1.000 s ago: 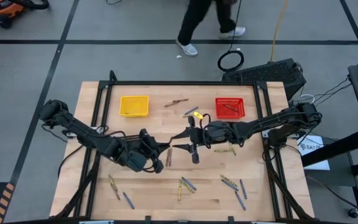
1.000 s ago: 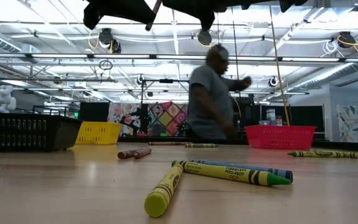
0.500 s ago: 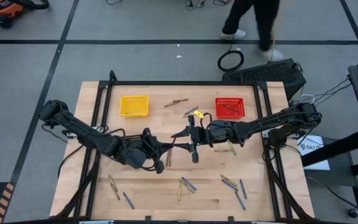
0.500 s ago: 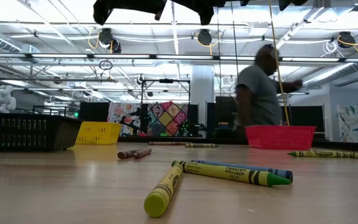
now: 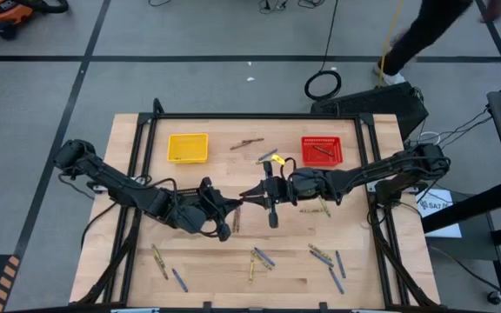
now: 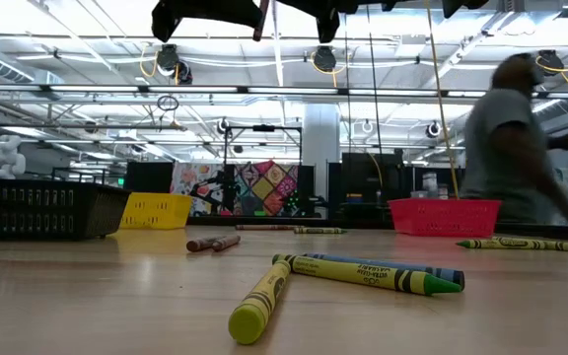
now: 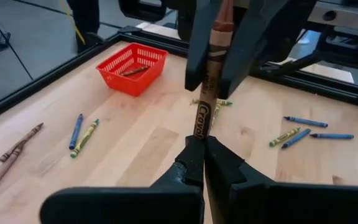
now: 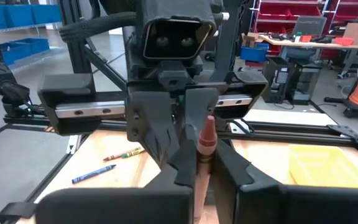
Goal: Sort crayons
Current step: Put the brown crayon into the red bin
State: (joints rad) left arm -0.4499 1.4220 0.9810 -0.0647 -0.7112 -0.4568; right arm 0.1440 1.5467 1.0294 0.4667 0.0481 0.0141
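Note:
A brown-red crayon (image 7: 205, 99) stands steeply in the air above the table's middle, pointed end up. Both grippers meet on it. My left gripper (image 7: 202, 146), reaching in from the table's left, is shut on its lower end. My right gripper (image 8: 205, 155), reaching in from the right, is shut on its upper part. In the high view the two grippers (image 5: 249, 198) touch tip to tip. The low view shows only the crayon (image 6: 261, 18) and dark gripper parts at its top edge. My left gripper pinches the crayon's lower end (image 7: 199, 129) between its two fingertips, coming from the table's left and slanting slightly down. The fingers lie across the crayon, which rises above them, lifted clear of the table. My right gripper pinches the crayon's upper part (image 8: 204, 149) between its two fingers, just below the pointed tip (image 8: 207, 127). It comes level from the table's right, fingers across the crayon. The tip sticks up above the fingers.
A yellow basket (image 5: 188, 147) and a red basket (image 5: 322, 149) stand at the far side, and a black basket (image 6: 37, 209) shows in the low view. Loose crayons (image 5: 259, 258) lie scattered toward the near edge. A person (image 6: 511, 158) walks beyond the table.
My right gripper has shut its partly open fingers on the crayon's upper part, without shifting. My left gripper has kept its hold, and the crayon stays in the air between them. The person behind the table has walked toward the right.

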